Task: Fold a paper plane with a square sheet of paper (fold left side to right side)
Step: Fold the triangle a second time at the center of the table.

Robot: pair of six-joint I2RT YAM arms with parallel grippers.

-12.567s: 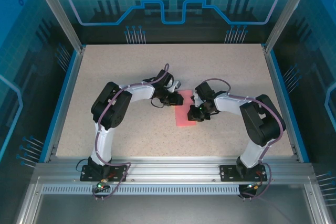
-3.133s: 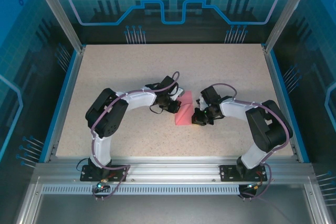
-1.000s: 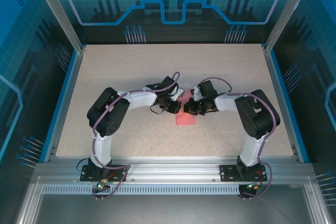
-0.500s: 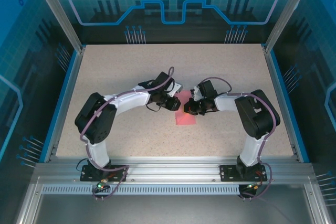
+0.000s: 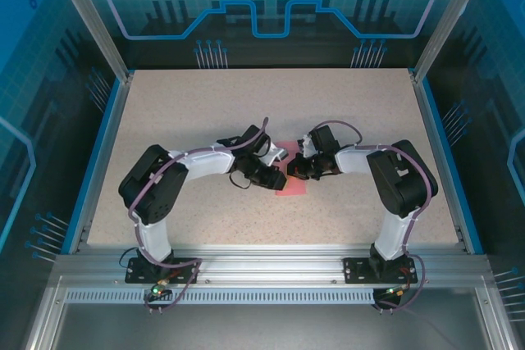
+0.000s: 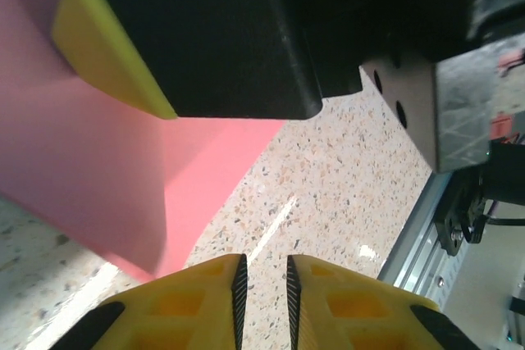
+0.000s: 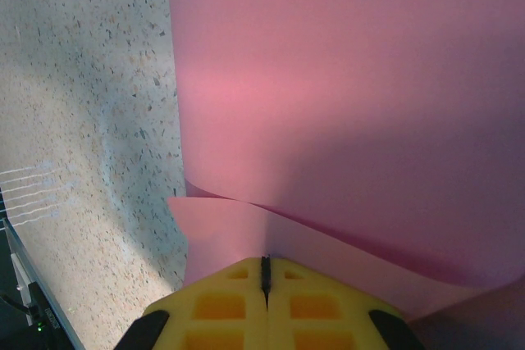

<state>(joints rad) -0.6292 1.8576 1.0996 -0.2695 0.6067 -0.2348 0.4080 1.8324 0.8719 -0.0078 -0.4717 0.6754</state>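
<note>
Close-up from the left wrist. At the bottom edge we see the two yellow fingers [image 6: 197,305] of the left gripper [image 6: 263,270], with a thin gap between them and nothing in it. Past them lies a speckled beige surface [image 6: 336,178]. The pink paper [image 6: 90,170] covers the left side, with a crease through it and one corner just beside the fingertips. Across the top, the right gripper [image 6: 102,51], black with one yellow finger showing, meets the paper. At the far right we see a silver rail [image 6: 414,231] and a black mount [image 6: 459,223].
</note>
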